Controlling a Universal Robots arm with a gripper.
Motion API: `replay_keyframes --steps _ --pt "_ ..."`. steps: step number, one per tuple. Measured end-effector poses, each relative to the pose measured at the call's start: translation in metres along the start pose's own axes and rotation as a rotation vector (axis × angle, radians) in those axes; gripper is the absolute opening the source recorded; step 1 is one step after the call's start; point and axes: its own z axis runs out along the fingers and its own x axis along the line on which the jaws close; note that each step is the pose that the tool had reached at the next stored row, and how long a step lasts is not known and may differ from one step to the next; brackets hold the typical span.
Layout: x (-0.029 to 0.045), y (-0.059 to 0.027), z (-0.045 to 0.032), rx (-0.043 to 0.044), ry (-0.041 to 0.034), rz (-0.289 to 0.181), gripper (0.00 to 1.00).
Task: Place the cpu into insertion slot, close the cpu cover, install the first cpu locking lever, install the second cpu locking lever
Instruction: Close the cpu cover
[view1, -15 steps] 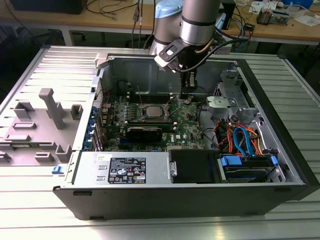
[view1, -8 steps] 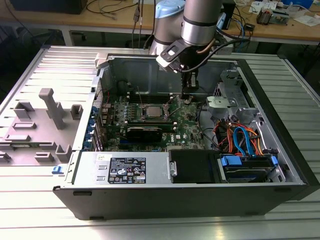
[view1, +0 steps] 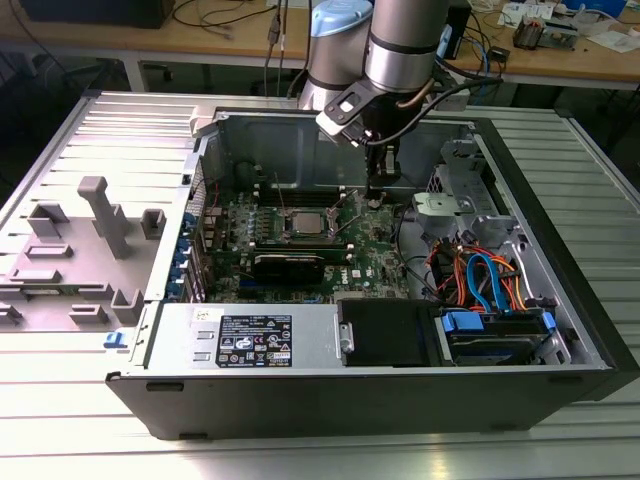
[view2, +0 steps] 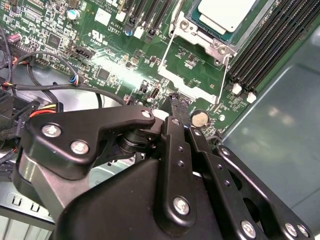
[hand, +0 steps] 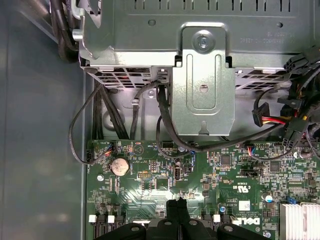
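The cpu, a flat silver-grey square, lies in the insertion slot on the green board. The silver cpu cover frames it and stands open, raised off it towards my gripper. Two thin wire levers run along the frame's sides and seem to stand off the board. My gripper hangs over the board just to the exterior view's right of the slot. In both wrist views its black fingers meet at the tips. It is shut, holds nothing, and sits close above a small board connector.
A coin battery lies beside the gripper tips. Black memory slots flank the socket. A metal drive cage with black cables rises close behind. The power supply lines the case front. Grey plastic fixtures stand outside at the exterior view's left.
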Motion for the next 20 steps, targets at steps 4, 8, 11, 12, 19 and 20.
replay_keyframes --steps 4,8,11,12,19,20 --pt "0.0000 0.0000 0.0000 0.0000 -0.0011 0.000 0.11" --pt "0.0000 0.0000 0.0000 0.0000 -0.0013 0.000 0.11" --pt "0.0000 0.0017 0.0001 0.0000 -0.0013 0.000 0.11" --pt "0.0001 0.0026 0.0002 -0.0001 -0.0013 0.000 0.11" --pt "0.0004 0.0105 0.0023 -0.0001 -0.0043 0.000 0.11" --pt "0.0006 0.0106 0.0032 0.0000 -0.0045 0.000 0.11"
